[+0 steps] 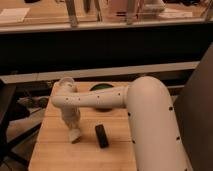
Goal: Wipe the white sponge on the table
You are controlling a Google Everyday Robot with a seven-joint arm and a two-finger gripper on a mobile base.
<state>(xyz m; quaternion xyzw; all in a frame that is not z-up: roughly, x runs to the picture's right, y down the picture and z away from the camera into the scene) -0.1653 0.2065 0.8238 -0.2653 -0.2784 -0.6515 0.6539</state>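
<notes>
The white sponge [75,135] is a small pale wedge at the tip of my gripper [73,128]. It rests on the light wooden table [60,157], left of centre. The gripper points straight down from the white arm [100,97] and is shut on the sponge, pressing it to the tabletop. The arm reaches in from the lower right and covers much of the table's right half.
A black oblong block [101,136] lies on the table just right of the sponge. A pale round cup [66,82] stands at the back left. A dark green round object [102,88] shows behind the arm. A dark counter with glass panels [100,45] runs behind the table.
</notes>
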